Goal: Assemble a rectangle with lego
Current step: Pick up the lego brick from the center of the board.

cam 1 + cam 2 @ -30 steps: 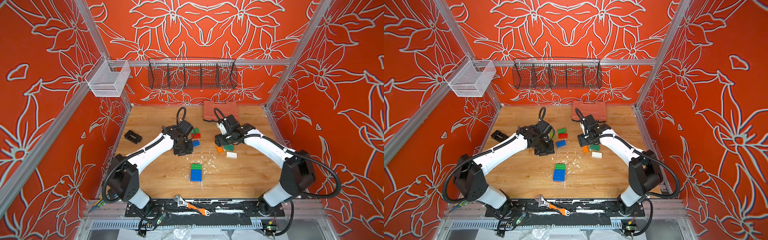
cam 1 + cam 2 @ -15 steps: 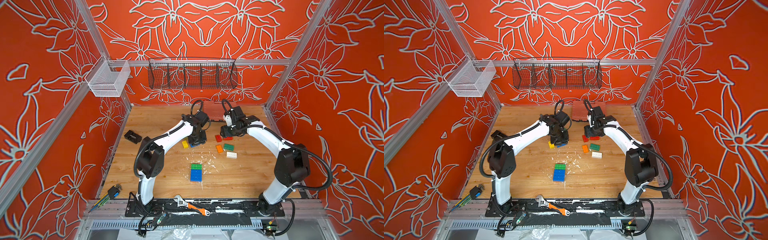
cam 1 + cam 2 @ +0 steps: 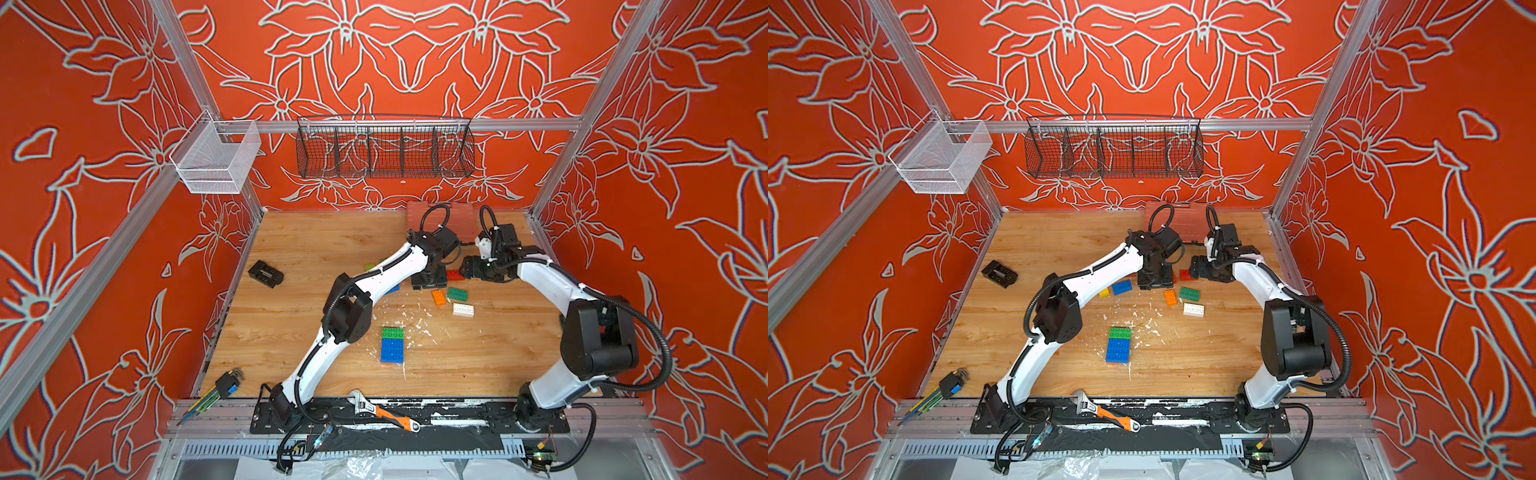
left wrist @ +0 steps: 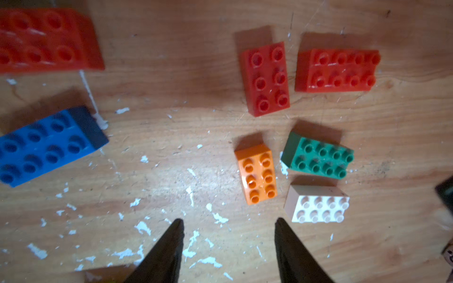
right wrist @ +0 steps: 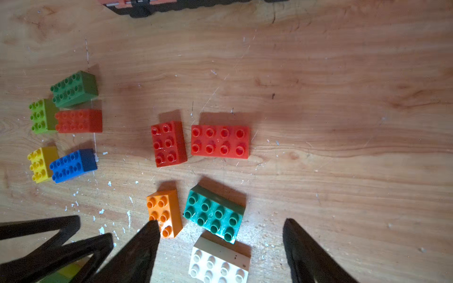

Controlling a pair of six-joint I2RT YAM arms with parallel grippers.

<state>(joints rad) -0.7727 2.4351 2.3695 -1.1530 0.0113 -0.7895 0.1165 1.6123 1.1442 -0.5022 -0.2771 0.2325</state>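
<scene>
Left gripper [image 4: 229, 220] hovers above the table [image 3: 270, 332] with fingers parted, gripping nothing; the orange brick [image 4: 257, 174] lies just beyond one fingertip. Take the back wall as twelve o'clock in the top views. At ten, a white mesh basket [image 3: 216, 162] hangs on the frame, wallpaper showing through it. At nine lies a black block [image 3: 266, 273]; at seven, hex keys [image 3: 220, 386]. At twelve hangs a black wire basket [image 3: 384, 151], split into compartments, wallpaper showing through these too. Toward six lies a joined green-and-blue slab [image 3: 392, 345], studs up. Just past centre toward twelve, a lime brick [image 5: 40, 116], green brick [image 5: 73, 88] and outlying red brick [image 5: 78, 121] touch; beside them a yellow brick [image 5: 40, 164] touches a blue brick [image 5: 72, 165]. At one, a short red brick [image 5: 169, 143] and long red brick [image 5: 220, 142] lie side by side, apart. Near two sit the orange, a dark green brick [image 5: 214, 215] and a white brick [image 5: 218, 264]. A salmon case [image 3: 415, 216] lies at one by the wall, its contents hidden. Right gripper [image 5: 220, 221] hangs over those three, spread wide, holding nothing.
</scene>
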